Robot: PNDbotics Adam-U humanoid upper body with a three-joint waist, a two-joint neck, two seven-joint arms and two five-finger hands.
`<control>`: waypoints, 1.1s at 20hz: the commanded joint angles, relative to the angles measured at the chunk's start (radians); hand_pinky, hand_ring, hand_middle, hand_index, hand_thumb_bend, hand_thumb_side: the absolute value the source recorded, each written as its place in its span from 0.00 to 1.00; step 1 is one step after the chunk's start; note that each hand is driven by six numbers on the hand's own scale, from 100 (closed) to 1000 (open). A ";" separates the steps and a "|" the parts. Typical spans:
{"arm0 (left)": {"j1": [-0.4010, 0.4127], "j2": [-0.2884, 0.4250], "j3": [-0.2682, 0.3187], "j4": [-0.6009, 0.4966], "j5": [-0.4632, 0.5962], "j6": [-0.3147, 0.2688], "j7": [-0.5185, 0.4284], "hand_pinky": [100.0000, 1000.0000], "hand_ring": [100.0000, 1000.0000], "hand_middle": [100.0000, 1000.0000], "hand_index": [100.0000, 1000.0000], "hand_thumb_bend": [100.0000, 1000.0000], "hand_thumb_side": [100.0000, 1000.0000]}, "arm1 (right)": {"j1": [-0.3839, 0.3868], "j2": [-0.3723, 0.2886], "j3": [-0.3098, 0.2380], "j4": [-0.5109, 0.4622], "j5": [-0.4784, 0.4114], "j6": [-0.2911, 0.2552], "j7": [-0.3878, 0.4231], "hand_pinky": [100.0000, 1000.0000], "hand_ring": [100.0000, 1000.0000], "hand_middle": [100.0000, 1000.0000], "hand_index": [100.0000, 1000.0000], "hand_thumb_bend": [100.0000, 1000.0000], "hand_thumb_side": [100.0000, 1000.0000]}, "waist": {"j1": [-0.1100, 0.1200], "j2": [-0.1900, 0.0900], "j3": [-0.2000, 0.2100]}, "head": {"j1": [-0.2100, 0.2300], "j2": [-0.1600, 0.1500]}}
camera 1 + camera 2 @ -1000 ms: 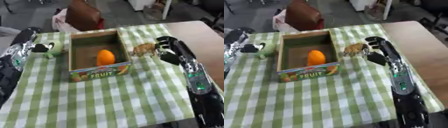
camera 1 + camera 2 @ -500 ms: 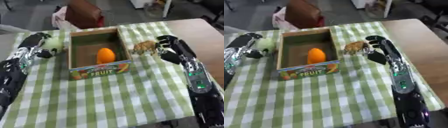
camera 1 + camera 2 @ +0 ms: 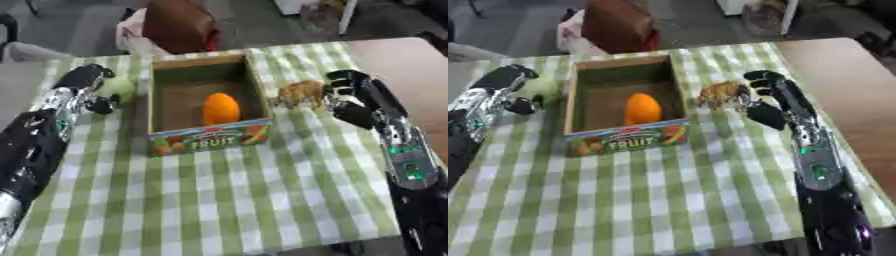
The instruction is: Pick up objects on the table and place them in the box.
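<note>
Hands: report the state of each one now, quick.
Left hand: shut on the pale green object, left of the box.
Right hand: open, fingers beside the brown toy animal.

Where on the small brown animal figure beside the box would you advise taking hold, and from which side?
Probably round its body, from the right. The brown animal figure stands side-on between the box and the right robot hand, so its flanks seem easiest to pinch, and the box wall blocks the left.

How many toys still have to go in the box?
One is in: the orange fruit lies inside the box. The left hand curls round a green thing. The right hand is at the brown animal, which stands outside. Two left.
</note>
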 commanded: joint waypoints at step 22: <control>-0.059 -0.029 -0.106 -0.322 0.370 0.029 0.224 0.39 0.15 0.08 0.37 0.00 0.23 | -0.018 0.007 -0.004 -0.013 0.007 0.000 -0.001 0.82 0.81 0.77 0.77 0.00 0.26 | -0.016 -0.023 0.011 | 0.071 0.012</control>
